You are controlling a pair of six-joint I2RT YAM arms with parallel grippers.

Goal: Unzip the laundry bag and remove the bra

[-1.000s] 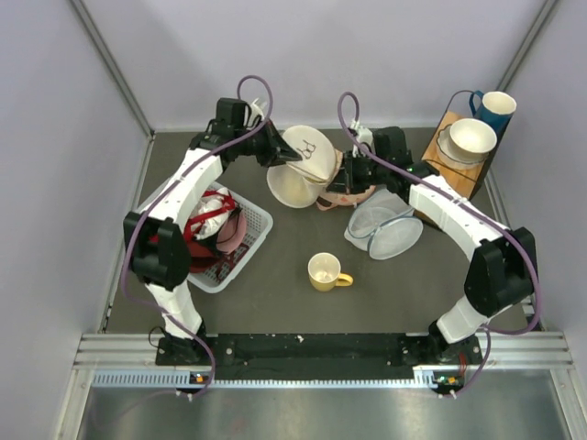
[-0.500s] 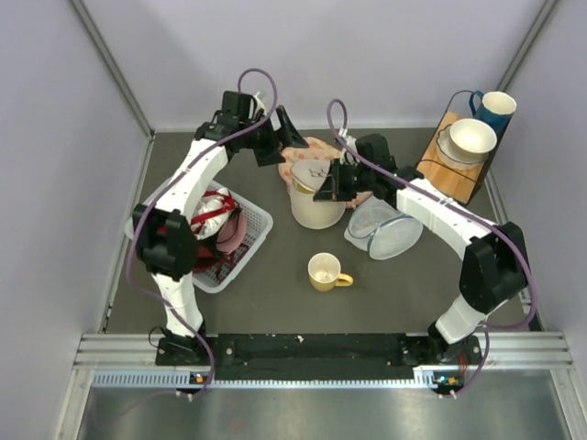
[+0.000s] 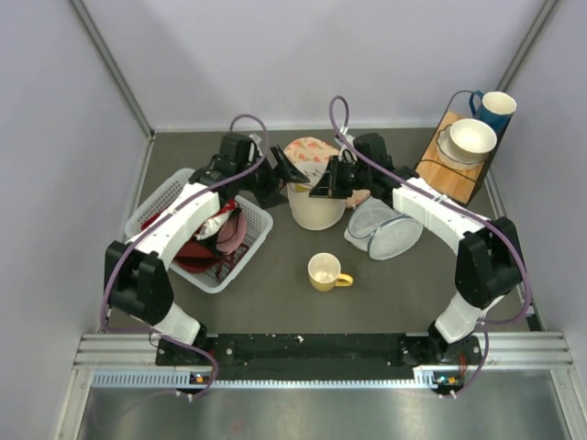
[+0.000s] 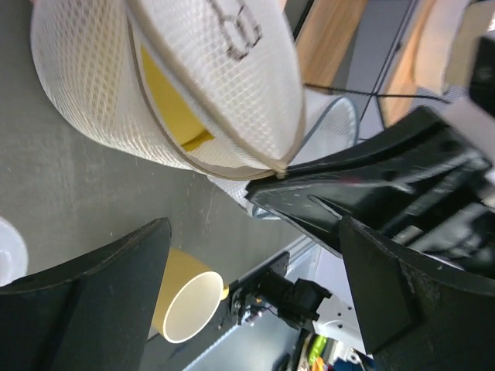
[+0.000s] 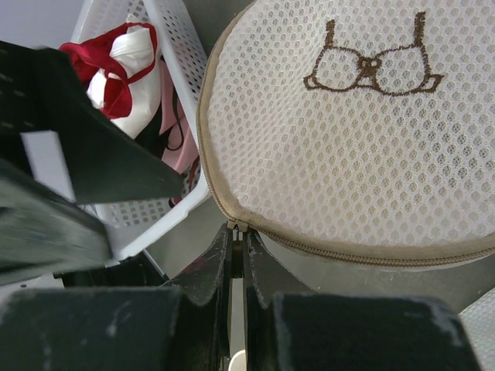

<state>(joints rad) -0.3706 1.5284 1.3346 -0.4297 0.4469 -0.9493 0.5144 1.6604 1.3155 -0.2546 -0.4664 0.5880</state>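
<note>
Right gripper point(image 5: 236, 232) fingers are being pinched shut on the zipper pull point(image 5: 237, 225) at the rim of the laundry bag point(image 5: 348, 139), mid-table, so unzipping is judged under way. The left gripper point(image 3: 293, 172) is being held wide open and empty beside it. The yellow bra point(image 4: 166, 108) is showing inside; further travel round the rim is being called for.

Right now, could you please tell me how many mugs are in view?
2. The yellow mug stands in front of the laundry bag; the blue mug is at the back right, behind the white bowl. None seems hidden.
</note>
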